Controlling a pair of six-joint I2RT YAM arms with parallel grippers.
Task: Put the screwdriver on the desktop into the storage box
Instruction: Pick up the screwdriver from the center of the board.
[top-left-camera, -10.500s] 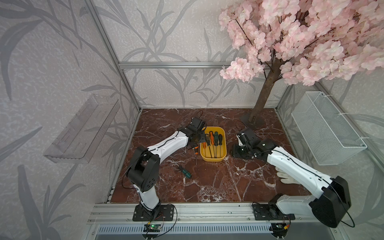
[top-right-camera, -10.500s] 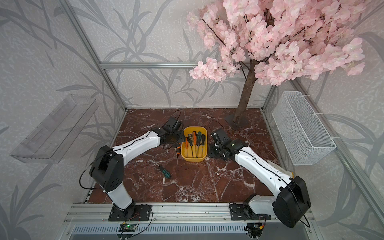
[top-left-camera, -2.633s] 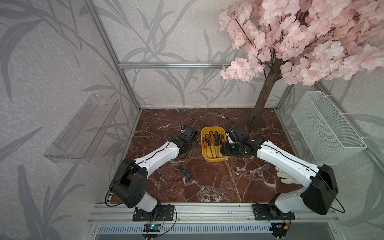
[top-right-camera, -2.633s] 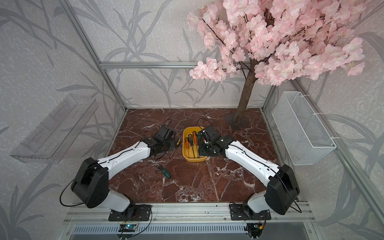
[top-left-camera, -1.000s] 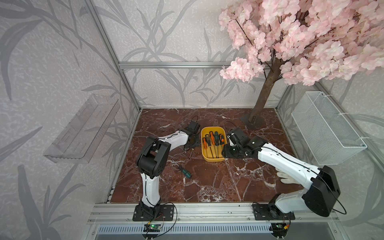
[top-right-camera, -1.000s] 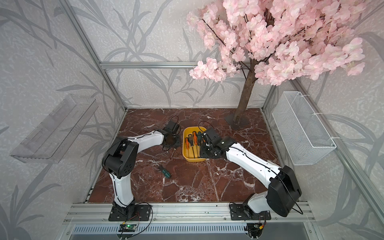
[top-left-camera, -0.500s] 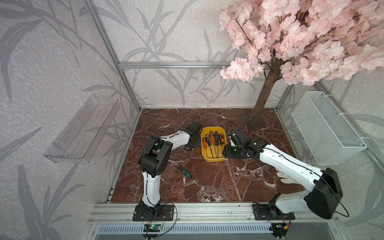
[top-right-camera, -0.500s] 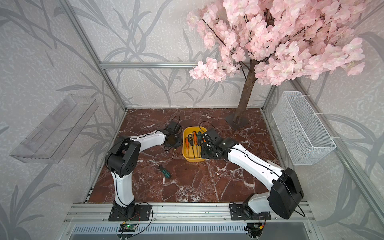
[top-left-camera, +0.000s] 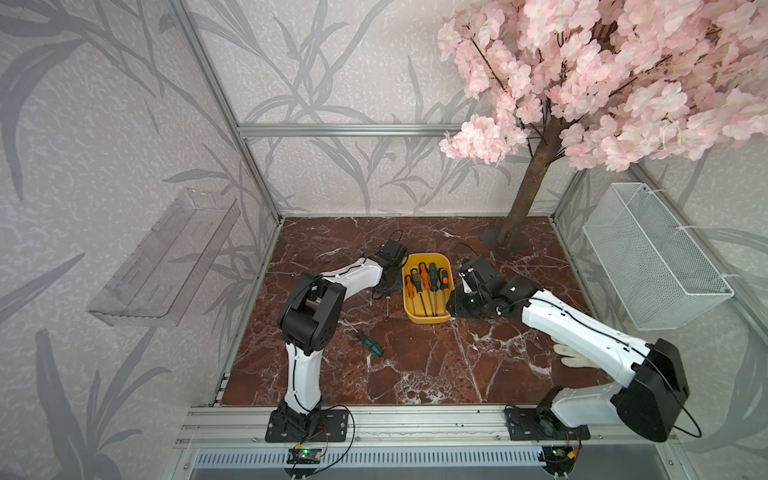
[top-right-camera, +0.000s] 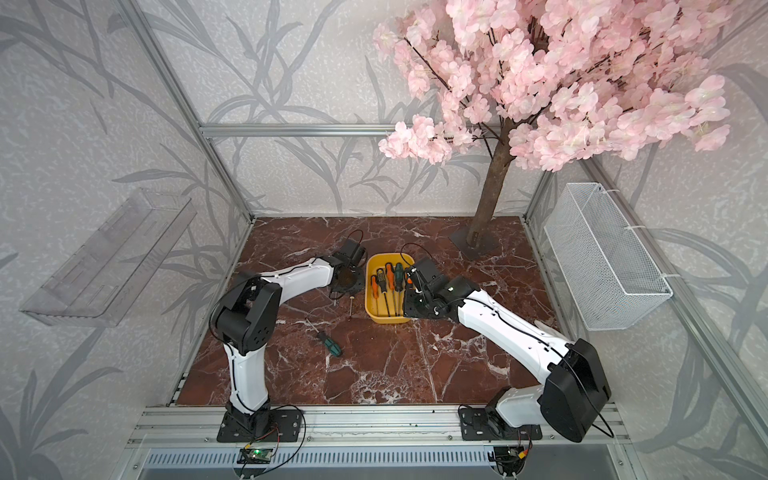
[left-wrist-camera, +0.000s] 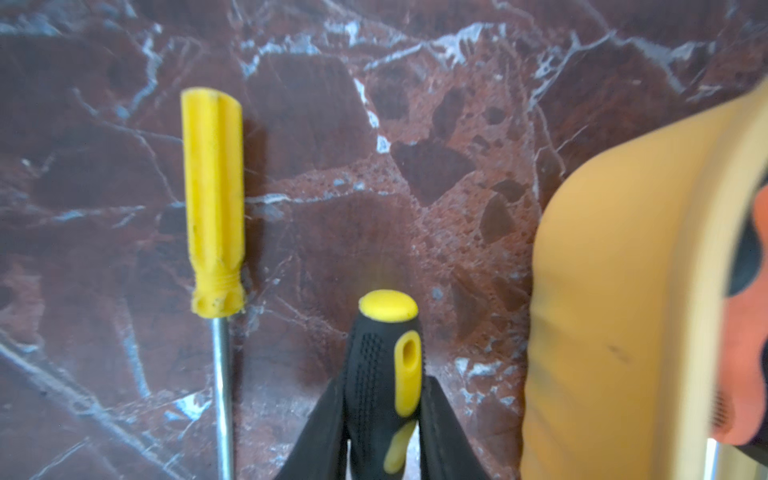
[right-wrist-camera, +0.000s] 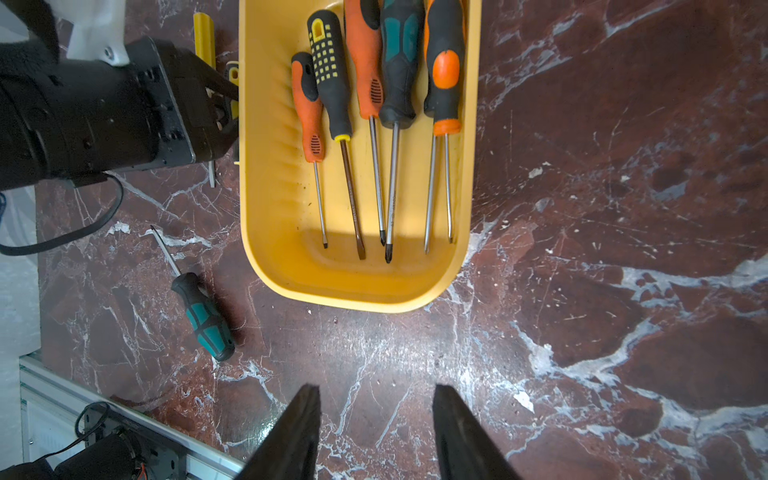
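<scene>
Just beside the yellow plastic storage box (left-wrist-camera: 602, 291), left fingers (left-wrist-camera: 326, 432) pinch a black-and-yellow rubber-handled screwdriver (left-wrist-camera: 374, 374), best lifted level over the rim; right fingers (right-wrist-camera: 299, 428) gape empty.

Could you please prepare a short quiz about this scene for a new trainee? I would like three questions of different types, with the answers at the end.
1. Multiple choice: what lies between the fingers of the left gripper?
A a wrench
B the black-and-yellow screwdriver
C nothing

2. True or false: the right gripper holds a screwdriver.

3. Fill in the word: the teal-and-black screwdriver lies outside the storage box, on the ___.

Key
1. B
2. False: its fingers stand apart with nothing between them.
3. desktop
</scene>
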